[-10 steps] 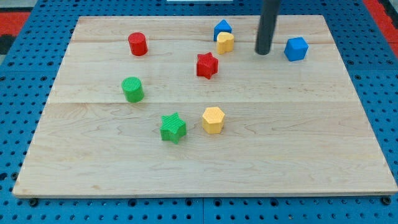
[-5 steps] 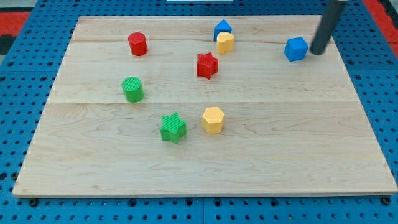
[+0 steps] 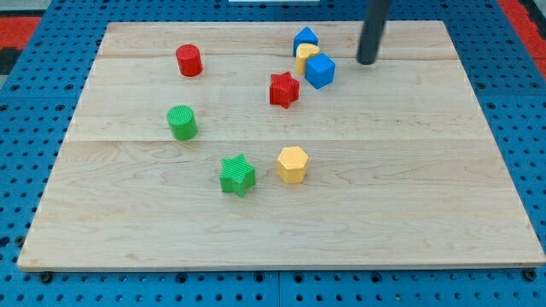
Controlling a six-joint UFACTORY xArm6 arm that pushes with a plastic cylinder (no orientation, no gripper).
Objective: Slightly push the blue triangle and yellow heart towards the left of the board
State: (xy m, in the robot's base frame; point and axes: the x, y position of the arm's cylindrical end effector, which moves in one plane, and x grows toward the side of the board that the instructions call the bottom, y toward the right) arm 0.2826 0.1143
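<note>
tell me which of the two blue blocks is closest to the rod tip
The blue cube, just left of and below my tip. The blue triangle sits farther left, at the view's top.

Board (image 3: 409,213): pale wood, visible grain, smooth matt finish. Green star (image 3: 237,175): smooth, plain faces. Rod above my tip (image 3: 366,61): dark, matt.

We have one view only: high, angled down from the board's (image 3: 281,239) near edge toward its far edge, whole board in frame, blue pegboard (image 3: 26,170) around it.
</note>
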